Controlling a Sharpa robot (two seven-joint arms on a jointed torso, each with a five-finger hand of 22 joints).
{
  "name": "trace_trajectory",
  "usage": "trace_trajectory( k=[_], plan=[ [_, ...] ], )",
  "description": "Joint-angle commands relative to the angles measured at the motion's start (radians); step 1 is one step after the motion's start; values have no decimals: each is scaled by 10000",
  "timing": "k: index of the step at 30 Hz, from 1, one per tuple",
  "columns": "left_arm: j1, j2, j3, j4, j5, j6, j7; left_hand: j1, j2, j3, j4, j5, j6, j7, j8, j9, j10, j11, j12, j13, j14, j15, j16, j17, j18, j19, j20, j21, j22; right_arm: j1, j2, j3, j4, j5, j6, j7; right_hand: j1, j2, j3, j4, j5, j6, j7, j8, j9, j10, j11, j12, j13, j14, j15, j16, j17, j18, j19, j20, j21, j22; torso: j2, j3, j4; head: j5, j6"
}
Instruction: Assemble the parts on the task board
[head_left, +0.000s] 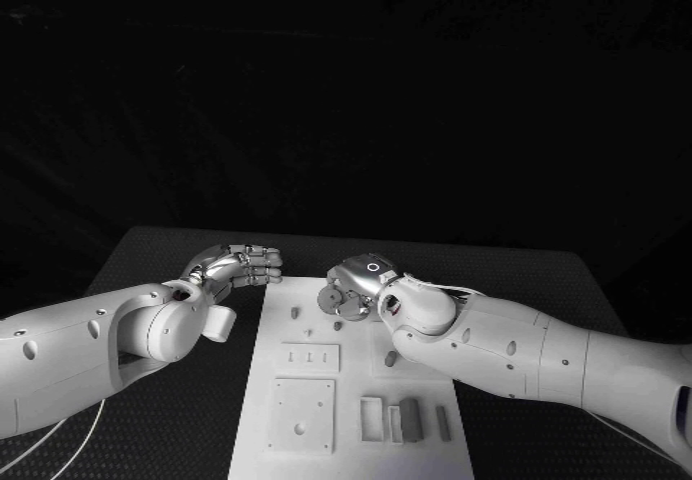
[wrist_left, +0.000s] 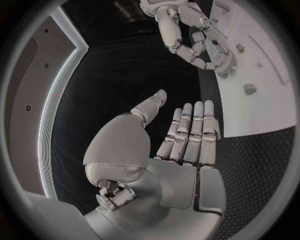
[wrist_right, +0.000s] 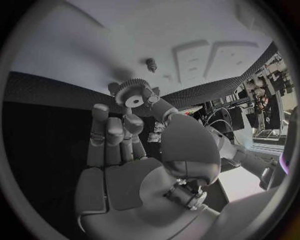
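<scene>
The white task board (head_left: 361, 385) lies along the middle of the black table. My right hand (head_left: 368, 280) hovers over its far end and pinches a small toothed gear (head_left: 332, 298) between thumb and fingers. The right wrist view shows the gear (wrist_right: 132, 96) at the fingertips of that hand (wrist_right: 125, 150), just short of an upright peg (wrist_right: 150, 63) on the board (wrist_right: 94, 45). My left hand (head_left: 238, 265) hangs off the board's far left corner. In the left wrist view its fingers (wrist_left: 190, 130) are stretched out and hold nothing.
Short pegs (head_left: 296, 312) and a stud (head_left: 391, 357) stand on the board's far half. Two square plates (head_left: 310, 357) (head_left: 303, 412) sit further toward me, beside two empty white frames and two grey pieces (head_left: 411, 418). Black table (head_left: 173, 400) flanks the board.
</scene>
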Motion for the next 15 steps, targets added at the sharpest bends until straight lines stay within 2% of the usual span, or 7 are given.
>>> trace_trajectory(
  k=[1, 7, 10, 15],
  plan=[
    [11, 42, 12, -14, 29, 147, 93, -5, 37, -47, -4, 32, -49, 62, -31, -12, -61, 7, -55, -10, 33, 67, -46, 10, 107, 20, 29, -35, -17, -1, 91, 2, -76, -160, -22, 57, 62, -35, 17, 36, 62, 193, 16, -14, 193, 67, -20, -28, -16, 58, -22, -27, -13, 149, 36, -8, 18, 118, -6, 3, -27, 28, 2],
    [11, 51, 14, -95, 29, 142, 88, -1, 35, -47, -5, 32, -50, 60, -32, -12, -62, 6, -57, -10, 32, 67, -48, 11, 106, 20, 30, -37, -17, -3, 235, 1, -307, -237, -71, 61, 55, -57, 19, 36, 62, 182, 21, -24, 191, 65, -17, -33, -17, 60, -19, -33, -16, 149, 35, -8, 12, 115, -3, 14, -9, -37, 40],
    [11, 52, 14, -111, 29, 138, 85, -1, 34, -48, -5, 32, -50, 60, -33, -13, -62, 6, -58, -10, 32, 67, -49, 12, 106, 19, 30, -38, -18, -5, 277, -4, -402, -237, -50, 66, 58, -77, 24, 31, 62, 174, 23, -32, 189, 63, -14, -37, -17, 61, -16, -37, -19, 149, 34, -9, 8, 113, -2, 22, -14, -13, 31],
    [11, 63, 14, -111, 29, 148, 88, 1, 32, -48, -5, 32, -51, 60, -33, -13, -62, 6, -59, -10, 32, 67, -51, 13, 106, 19, 31, -40, -18, -13, 340, -23, -481, -225, 22, 88, 60, -123, 35, 30, 62, 121, 36, -70, 175, 62, -3, -45, -18, 67, -7, -46, -24, 149, 38, -11, 0, 110, 3, 13, -18, -7, 11]
  ],
)
